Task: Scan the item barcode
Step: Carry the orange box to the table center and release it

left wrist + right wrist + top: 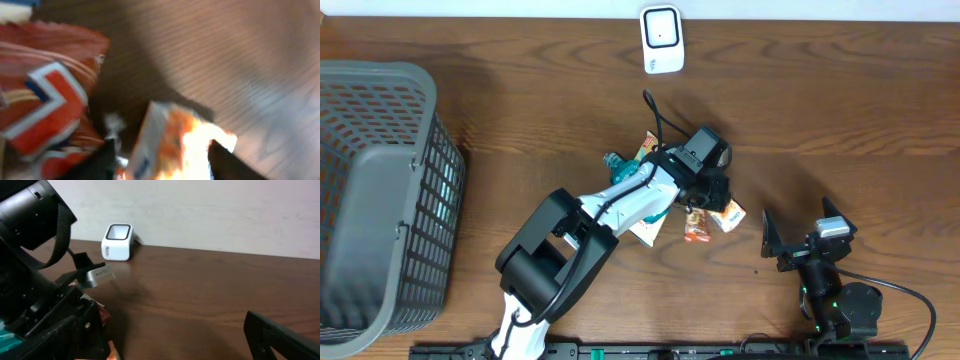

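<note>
The white barcode scanner (661, 38) stands at the table's far edge and also shows in the right wrist view as the scanner (118, 241). A pile of snack packets lies mid-table. My left gripper (716, 196) hangs over it, above an orange-and-white packet (727, 215). In the blurred left wrist view that packet (172, 142) lies between the spread jaws of the left gripper (160, 165), with a gap at the left finger (102, 160). A red packet (45, 100) lies beside it. My right gripper (790, 242) rests open and empty to the right.
A grey mesh basket (380, 190) fills the left side. An orange packet (697, 227), a white packet (645, 230) and a teal item (618, 163) lie under the left arm. The left arm (35, 280) blocks the left of the right wrist view.
</note>
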